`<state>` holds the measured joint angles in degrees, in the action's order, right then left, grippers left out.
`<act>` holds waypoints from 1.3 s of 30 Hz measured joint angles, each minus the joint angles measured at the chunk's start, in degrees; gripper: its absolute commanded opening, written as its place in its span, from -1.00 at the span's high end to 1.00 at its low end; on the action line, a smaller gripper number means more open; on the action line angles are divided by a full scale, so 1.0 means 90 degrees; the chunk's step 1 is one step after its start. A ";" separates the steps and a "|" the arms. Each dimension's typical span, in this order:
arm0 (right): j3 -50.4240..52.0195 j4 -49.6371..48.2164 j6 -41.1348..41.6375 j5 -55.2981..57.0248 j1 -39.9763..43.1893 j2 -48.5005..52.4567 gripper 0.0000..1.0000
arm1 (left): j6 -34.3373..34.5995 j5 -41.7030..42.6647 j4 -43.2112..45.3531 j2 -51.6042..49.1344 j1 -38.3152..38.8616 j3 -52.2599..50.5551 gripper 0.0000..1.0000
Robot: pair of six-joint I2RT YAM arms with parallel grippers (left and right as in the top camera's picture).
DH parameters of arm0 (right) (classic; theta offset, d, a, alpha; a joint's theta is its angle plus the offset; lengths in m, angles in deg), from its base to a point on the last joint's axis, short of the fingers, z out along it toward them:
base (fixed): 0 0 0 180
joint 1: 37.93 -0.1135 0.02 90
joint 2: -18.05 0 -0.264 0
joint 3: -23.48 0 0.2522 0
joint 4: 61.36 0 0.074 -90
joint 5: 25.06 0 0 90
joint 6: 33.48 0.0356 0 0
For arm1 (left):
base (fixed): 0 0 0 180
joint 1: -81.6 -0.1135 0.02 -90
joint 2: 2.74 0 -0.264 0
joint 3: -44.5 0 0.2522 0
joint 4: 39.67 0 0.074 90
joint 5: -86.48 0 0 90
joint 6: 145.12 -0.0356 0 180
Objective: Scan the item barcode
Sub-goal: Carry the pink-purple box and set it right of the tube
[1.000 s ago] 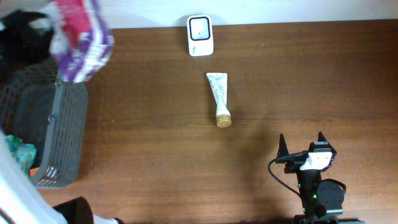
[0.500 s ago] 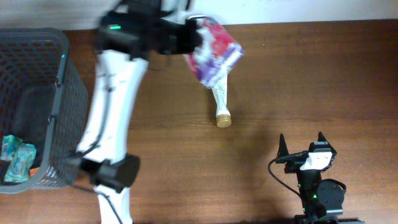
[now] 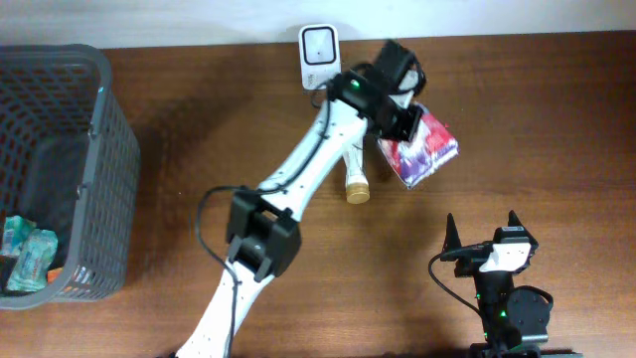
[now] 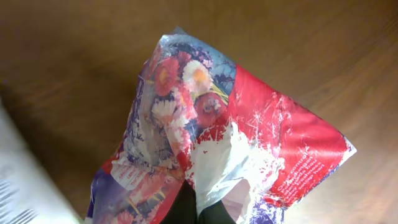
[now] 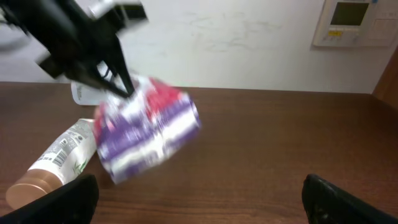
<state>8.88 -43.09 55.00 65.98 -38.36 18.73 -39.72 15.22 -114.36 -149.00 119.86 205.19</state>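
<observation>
A red, purple and white flowered packet (image 3: 422, 151) hangs over the table to the right of the white scanner (image 3: 319, 56), and my left gripper (image 3: 405, 121) is shut on its top edge. From the left wrist the packet (image 4: 230, 130) fills the view, its crumpled film pinched by my left gripper (image 4: 202, 210). A white tube with a gold cap (image 3: 350, 159) lies below the scanner. My right gripper (image 3: 482, 235) rests near the front right, open and with nothing in it. In its wrist view the packet (image 5: 146, 127) appears blurred, beside the tube (image 5: 59, 158).
A grey mesh basket (image 3: 94, 179) stands at the left edge with a few packets (image 3: 25, 254) inside. My left arm (image 3: 298, 179) stretches diagonally across the middle of the table. A wall panel (image 5: 354, 22) hangs behind the table.
My left arm has swung the packet from above the basket, across the table, to a spot right of the scanner and lower. The right arm has not moved.
</observation>
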 measured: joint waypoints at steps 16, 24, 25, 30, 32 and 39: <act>0.0000 0.0000 0.0002 0.0000 0.0000 0.0000 -0.97 | -0.0765 0.0080 -0.0194 -0.0206 -0.0619 0.0928 -0.99; 0.0000 0.0000 0.0005 0.0002 0.0000 0.0000 -0.97 | -0.1025 0.0204 -0.0930 0.1209 -0.0716 0.1452 -0.99; 0.0000 0.0000 0.0002 0.0002 0.0000 0.0000 -0.97 | -0.1054 0.0189 -0.1117 0.1367 -0.0760 0.1462 -0.99; 0.0000 0.0000 0.0000 0.0000 0.0000 0.0000 -0.97 | -0.1115 0.0114 -0.1761 0.1916 -0.1277 0.1462 -0.89; 0.0000 0.0000 0.0005 0.0002 0.0000 0.0000 -0.97 | -0.1139 0.0083 -0.2021 0.2084 -0.1569 0.1462 -0.77; 0.0000 0.0000 0.0000 0.0000 0.0000 0.0000 -0.97 | -0.1175 0.0503 -0.2635 0.2824 -0.2431 0.1462 -0.94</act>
<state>8.88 -43.09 55.00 65.98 -38.36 18.73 -50.30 19.74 -138.07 -123.58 97.99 218.35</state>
